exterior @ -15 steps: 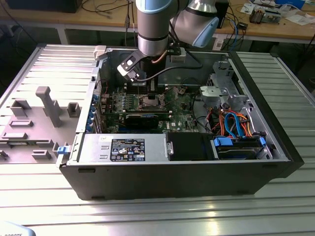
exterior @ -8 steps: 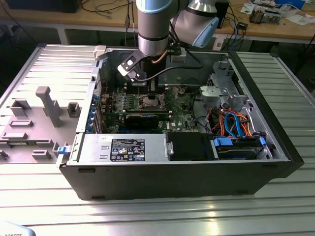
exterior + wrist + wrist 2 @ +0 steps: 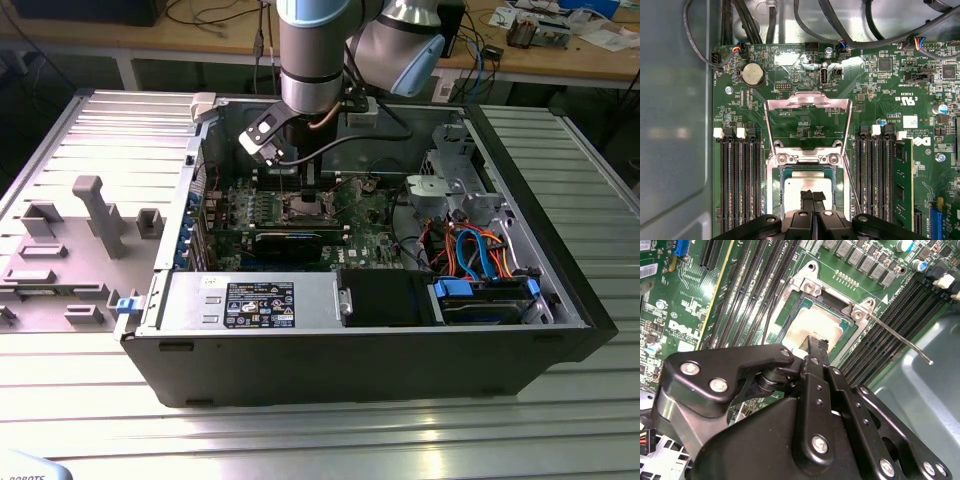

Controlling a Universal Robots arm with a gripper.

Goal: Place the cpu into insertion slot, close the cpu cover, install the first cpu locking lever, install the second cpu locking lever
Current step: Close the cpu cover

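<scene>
The cpu, a dull silver square, lies flat in the insertion slot on the green board, and it also shows in the second wrist view. The cpu cover is swung open and back from the slot, the board showing through its window. My gripper hangs just over the chip's middle with its black fingertips pressed together and nothing between them. A thin locking lever sticks out, unlatched, from one corner of the socket. In the exterior view the gripper reaches down into the open case.
Long black memory slots flank the socket on both sides. A coin battery and black cables lie beyond the open cover. The case wall is close by. A black graphics card and drive cage sit inside the case.
</scene>
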